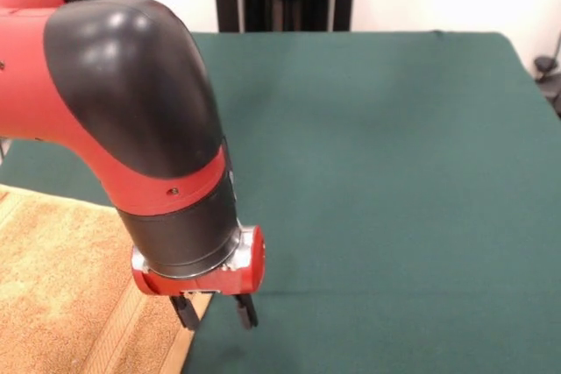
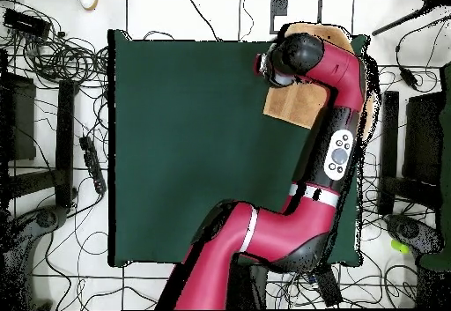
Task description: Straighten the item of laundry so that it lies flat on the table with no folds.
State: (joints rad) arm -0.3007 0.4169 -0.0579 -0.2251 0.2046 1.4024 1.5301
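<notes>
The orange-tan terry towel (image 1: pixel 61 295) lies at the front left of the dark green table (image 1: pixel 377 172), with its paler stripe and hem (image 1: pixel 131 330) along its right edge. The arm covers part of it. My gripper (image 1: pixel 215 311) hangs straight down over that hem edge, its two black fingers apart, one finger over the towel and one over bare table. Nothing is between the fingers. In the overhead view the towel (image 2: pixel 298 105) shows at the table's top right corner, mostly hidden under the arm; the gripper itself is partly visible there.
The red and black arm (image 1: pixel 123 102) fills the upper left of the front view. The table's near left corner lies close by the towel. Cables and equipment (image 2: pixel 62 61) lie on the floor around the table.
</notes>
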